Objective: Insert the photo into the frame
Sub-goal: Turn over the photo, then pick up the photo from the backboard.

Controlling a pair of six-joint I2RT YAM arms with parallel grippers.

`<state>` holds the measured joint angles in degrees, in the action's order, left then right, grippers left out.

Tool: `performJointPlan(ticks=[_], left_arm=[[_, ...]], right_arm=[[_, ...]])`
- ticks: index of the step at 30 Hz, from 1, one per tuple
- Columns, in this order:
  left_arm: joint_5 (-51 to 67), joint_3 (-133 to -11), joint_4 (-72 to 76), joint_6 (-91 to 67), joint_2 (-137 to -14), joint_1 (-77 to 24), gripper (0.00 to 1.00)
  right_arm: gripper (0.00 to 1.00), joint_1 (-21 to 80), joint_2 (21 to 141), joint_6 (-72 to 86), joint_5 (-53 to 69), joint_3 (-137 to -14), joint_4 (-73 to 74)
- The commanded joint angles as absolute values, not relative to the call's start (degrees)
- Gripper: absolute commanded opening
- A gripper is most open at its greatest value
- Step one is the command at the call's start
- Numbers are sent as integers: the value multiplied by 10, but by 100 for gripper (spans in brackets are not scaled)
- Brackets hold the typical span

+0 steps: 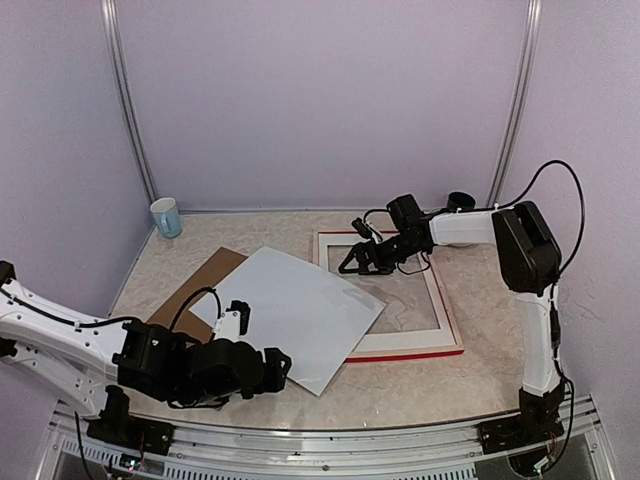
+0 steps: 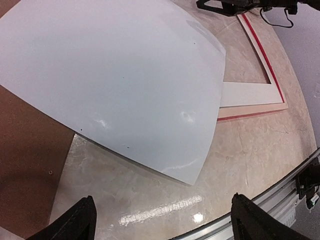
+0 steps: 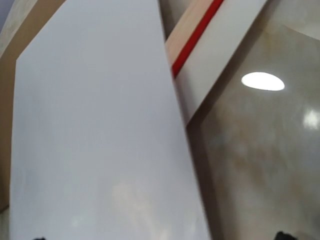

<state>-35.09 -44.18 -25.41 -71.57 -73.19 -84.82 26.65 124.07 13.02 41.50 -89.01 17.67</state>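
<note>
Top external view: the photo (image 1: 290, 315), white back up, lies on the desk (image 1: 480, 385), overlapping a brown board (image 1: 195, 285) and the left rail of the frame (image 1: 445, 310). Left hand (image 1: 275, 368) and right hand (image 1: 352, 262) both gape, empty. The sheet looks thin, light, bendy and probably slippery; pinch its raised edge over the rail.

photo (image 1: 290, 312) print side hidden, frame (image 1: 448, 318) left rail covered, brown board (image 1: 198, 282) partly underneath

Left end effector (image 1: 278, 366), right end effector (image 1: 352, 262): jaws spread.
</note>
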Motion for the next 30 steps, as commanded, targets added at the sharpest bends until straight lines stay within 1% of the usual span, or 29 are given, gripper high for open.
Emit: performJointPlan(ticks=[1,4,8,15,20,22,24,25,30], left_arm=[[-385,-427,-281,-706,-713,-822,95],[-381,-407,-251,-689,-701,-803,99],[-373,-389,-221,-668,-687,-782,99],[-373,-382,-215,-653,-689,-767,99],[-372,-367,-195,-655,-688,-764,99],[-369,-358,-181,-654,-689,-762,99],[-361,-352,-166,-649,-692,-759,99],[-360,-352,-162,-649,-696,-759,99],[-362,-354,-161,-645,-705,-758,99]], right_arm=[[99,265,1319,84,481,-974,246],[99,265,1363,77,527,-1016,250],[95,265,1402,66,559,-1060,267],[87,265,1442,14,616,-1112,327],[80,266,1448,-32,613,-1115,380],[78,268,1441,-41,613,-1102,383],[75,269,1434,-39,613,-1086,376],[71,269,1431,-37,616,-1082,374],[45,271,1430,-40,633,-1072,371]])
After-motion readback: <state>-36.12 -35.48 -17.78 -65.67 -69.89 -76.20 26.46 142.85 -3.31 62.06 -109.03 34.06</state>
